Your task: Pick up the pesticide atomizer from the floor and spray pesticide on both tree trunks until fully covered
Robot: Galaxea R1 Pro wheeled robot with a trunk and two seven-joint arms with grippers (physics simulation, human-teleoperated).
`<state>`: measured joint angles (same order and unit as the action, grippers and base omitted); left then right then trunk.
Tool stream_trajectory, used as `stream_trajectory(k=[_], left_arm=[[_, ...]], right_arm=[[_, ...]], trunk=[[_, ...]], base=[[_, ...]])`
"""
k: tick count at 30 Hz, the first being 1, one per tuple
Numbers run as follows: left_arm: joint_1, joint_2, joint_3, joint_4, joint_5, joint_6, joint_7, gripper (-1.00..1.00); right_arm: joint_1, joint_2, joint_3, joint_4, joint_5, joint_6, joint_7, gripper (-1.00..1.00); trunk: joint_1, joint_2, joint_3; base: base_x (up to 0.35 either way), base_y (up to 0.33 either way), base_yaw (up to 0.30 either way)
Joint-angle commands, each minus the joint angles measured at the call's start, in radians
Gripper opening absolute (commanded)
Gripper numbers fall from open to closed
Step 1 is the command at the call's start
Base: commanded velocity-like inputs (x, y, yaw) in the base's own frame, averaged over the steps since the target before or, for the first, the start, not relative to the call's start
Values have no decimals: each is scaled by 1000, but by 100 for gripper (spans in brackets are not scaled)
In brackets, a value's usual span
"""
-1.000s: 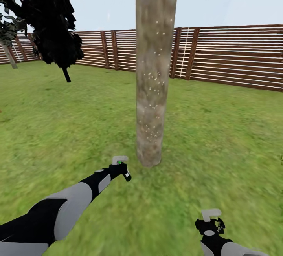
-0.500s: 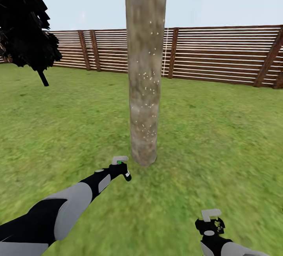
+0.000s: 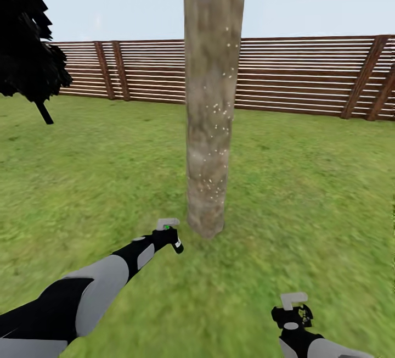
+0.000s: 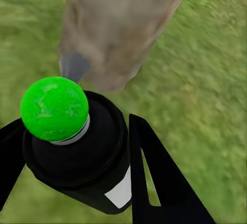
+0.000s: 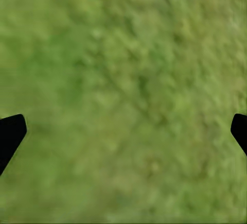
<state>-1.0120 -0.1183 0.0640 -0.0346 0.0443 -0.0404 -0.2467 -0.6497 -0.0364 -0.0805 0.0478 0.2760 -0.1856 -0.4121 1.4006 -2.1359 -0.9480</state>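
R tool [image 5: 123,131] w/ black fingertips [image 5: 10,131] spread wide apart, over blurry green grass [image 5: 123,69].

Straight ahead, passage is blocked by the thick mottled grey-brown tree trunk [image 3: 210,116]; open green grass [image 3: 307,193] is left on both sides.

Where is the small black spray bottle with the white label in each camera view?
Head view: black spray bottle in the left gripper, lower centre-left, near the grey-brown tree trunk.
Left wrist view: bottle large between the fingers, trunk base behind.
Right wrist view: grass, no bottle.
Shared landmark: the trunk.
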Motion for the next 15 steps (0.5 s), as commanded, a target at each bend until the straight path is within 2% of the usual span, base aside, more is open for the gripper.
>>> stream_trajectory(k=[1, 6, 13, 15], left_arm=[[0, 0, 7, 1, 5, -1, -5, -100], [0, 0, 5, 1, 5, -1, -5, -100], [0, 0, 5, 1, 5, -1, -5, -100], [0, 0, 5, 1, 5, -1, -5, -100]], right_arm=[[-2, 0, -8, 5, 9, -8, -1, 100], [-2, 1, -8, 4, 9, -8, 49, 100], [-2, 1, -8, 4, 9, -8, 57, 100], [-2, 1, -8, 4, 9, -8, 58, 100]], trunk=[[0, 0, -1], [0, 0, -1], [0, 0, -1], [0, 0, -1]], base=[[164, 350, -260], [66, 350, -287], [3, 350, -288], [0, 350, -108]])
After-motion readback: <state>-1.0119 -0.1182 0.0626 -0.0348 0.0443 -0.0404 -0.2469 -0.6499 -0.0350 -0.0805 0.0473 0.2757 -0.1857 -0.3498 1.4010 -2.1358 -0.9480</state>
